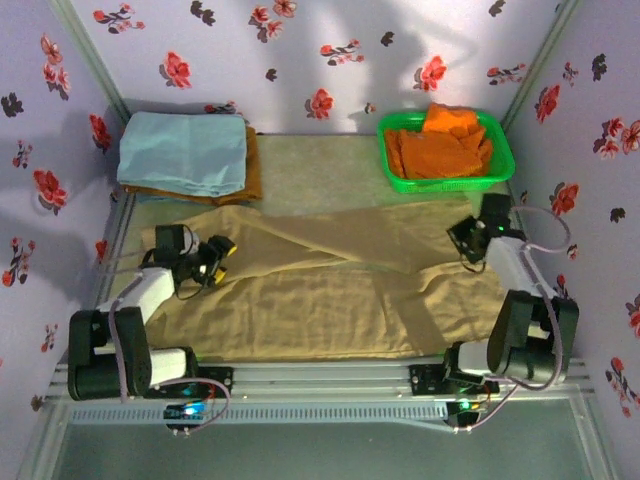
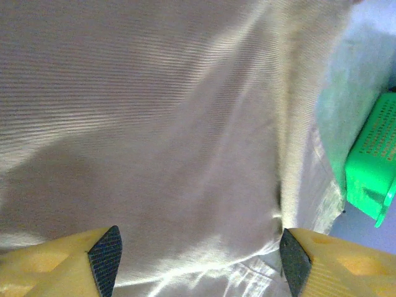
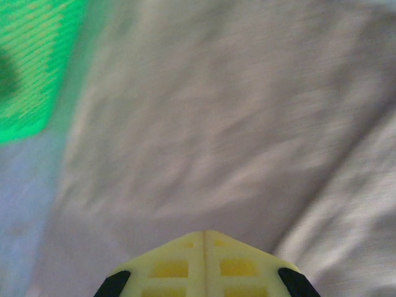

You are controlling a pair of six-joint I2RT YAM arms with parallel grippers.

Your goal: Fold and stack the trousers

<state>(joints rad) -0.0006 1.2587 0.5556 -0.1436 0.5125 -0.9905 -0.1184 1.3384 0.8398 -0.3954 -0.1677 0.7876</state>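
Observation:
The tan trousers (image 1: 330,280) lie spread flat across the table from left to right, with one leg angled toward the back right. My left gripper (image 1: 216,257) hovers over their left end with its yellow fingers open. In the left wrist view the left gripper (image 2: 199,263) stands wide apart just above the trousers (image 2: 173,124), with the dark pads (image 2: 105,260) on either side of the cloth and nothing pinched. My right gripper (image 1: 464,238) is over the right end. In the right wrist view the right gripper (image 3: 204,236) is shut, its fingers pressed together with no cloth seen between them, above the trousers (image 3: 235,124).
A folded light blue cloth (image 1: 185,150) lies on a brown garment (image 1: 256,178) at the back left. A green basket (image 1: 500,170) of orange garments (image 1: 445,140) stands at the back right, also seen as the basket (image 2: 371,173) and the basket (image 3: 34,68). Flowered walls close in three sides.

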